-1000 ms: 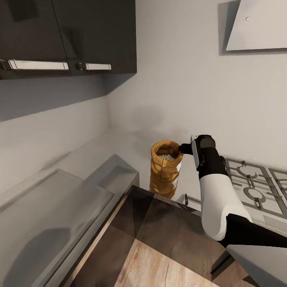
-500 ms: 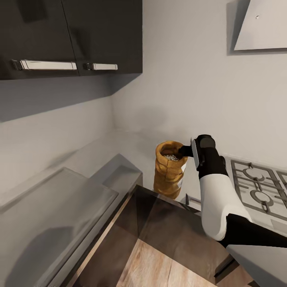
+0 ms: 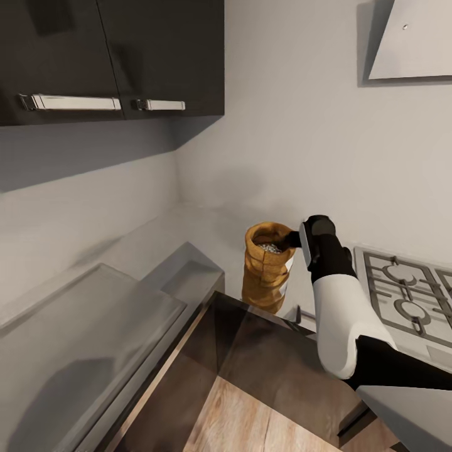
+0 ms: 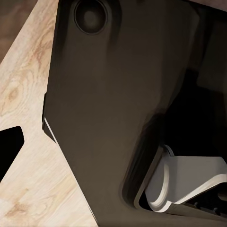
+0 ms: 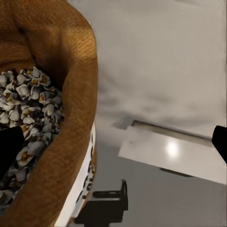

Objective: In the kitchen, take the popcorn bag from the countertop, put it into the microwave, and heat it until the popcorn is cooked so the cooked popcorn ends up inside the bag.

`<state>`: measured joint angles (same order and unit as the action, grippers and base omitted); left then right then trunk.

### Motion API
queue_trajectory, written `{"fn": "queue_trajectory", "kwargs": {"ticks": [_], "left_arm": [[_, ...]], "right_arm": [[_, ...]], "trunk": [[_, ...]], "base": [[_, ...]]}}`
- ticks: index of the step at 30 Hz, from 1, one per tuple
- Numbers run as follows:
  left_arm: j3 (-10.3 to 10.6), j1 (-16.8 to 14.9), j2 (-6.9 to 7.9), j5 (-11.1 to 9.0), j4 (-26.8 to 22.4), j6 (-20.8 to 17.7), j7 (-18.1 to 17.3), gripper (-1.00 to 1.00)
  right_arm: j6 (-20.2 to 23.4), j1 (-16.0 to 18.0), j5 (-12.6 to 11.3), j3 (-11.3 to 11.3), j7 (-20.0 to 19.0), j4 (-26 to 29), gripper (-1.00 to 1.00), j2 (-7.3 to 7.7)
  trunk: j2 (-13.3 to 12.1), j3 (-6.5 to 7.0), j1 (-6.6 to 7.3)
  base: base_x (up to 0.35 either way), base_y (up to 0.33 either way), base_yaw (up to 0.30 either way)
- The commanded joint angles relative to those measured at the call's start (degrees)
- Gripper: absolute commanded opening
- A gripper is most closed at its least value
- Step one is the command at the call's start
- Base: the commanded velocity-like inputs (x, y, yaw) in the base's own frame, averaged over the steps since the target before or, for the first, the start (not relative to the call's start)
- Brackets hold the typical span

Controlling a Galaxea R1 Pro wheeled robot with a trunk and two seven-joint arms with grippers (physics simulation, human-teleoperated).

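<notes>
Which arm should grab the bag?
Right. Its gripper is at the bag's rim, one finger over the popcorn, one outside. The left wrist view shows floor and dark panels.

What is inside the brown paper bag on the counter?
The bag holds a heap of small whitish popcorn pieces near its rolled rim. One finger of the right claw dips inside over them. How deep the heap goes is hidden by the bag's wall.
</notes>
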<state>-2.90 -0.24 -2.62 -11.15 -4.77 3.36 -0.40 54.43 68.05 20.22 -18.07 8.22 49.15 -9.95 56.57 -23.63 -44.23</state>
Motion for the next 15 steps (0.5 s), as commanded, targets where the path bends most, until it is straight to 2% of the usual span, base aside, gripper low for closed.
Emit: {"fn": "queue_trajectory", "kwargs": {"ticks": [1,10,15], "left_arm": [[-0.26,-0.02,-0.02,-0.18,0.03,0.16,-0.04,1.00],[-0.26,-0.02,-0.02,-0.18,0.03,0.16,-0.04,1.00],[-0.26,-0.02,-0.02,-0.18,0.03,0.16,-0.04,1.00]], "right_arm": [[-0.05,0.05,-0.55,-0.12,0.79,-0.06,1.00,-0.05],[-0.61,0.04,-0.81,0.11,0.86,-3.83,1.00,-0.05],[-4.43,0.07,-0.88,0.14,0.83,-7.03,1.00,-0.05]], "trunk": [[0.04,-0.06,0.00],[0.04,-0.06,0.00],[0.04,-0.06,0.00]], "base": [[0.000,0.000,0.000],[0.000,0.000,0.000],[0.000,0.000,0.000]]}}
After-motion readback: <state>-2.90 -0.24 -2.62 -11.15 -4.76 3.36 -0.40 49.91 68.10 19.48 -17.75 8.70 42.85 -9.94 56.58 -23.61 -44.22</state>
